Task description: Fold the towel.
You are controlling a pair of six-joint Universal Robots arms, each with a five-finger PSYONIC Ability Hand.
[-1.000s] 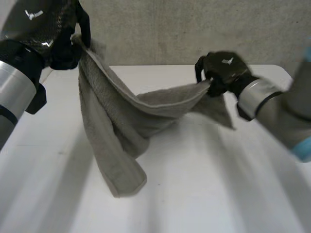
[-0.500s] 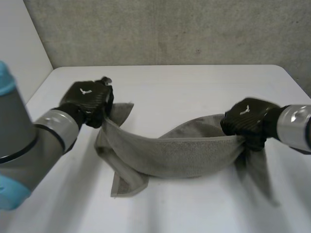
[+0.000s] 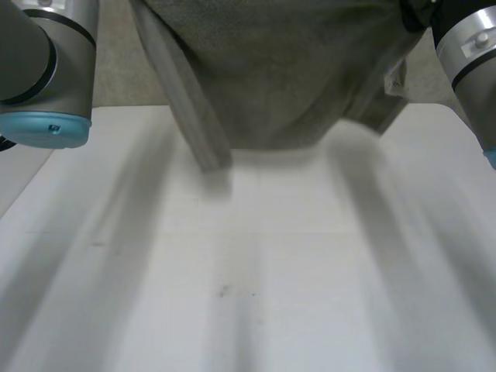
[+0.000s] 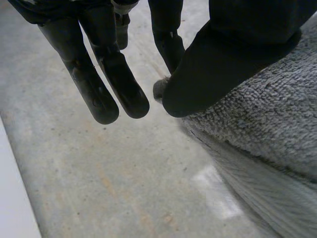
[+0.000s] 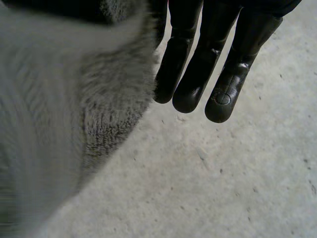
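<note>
Towel (image 4: 267, 119) between fingers (image 4: 171, 47) of left hand (image 4: 233, 49)

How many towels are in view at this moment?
1. The grey towel hangs above the white table, one end pinched in the left hand, the other held by the right hand. Another could hide behind it.

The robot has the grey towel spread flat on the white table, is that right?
No. The towel hangs in the air above the table, held up between the left arm and the right arm, not spread flat on it. The head view shows this.
</note>
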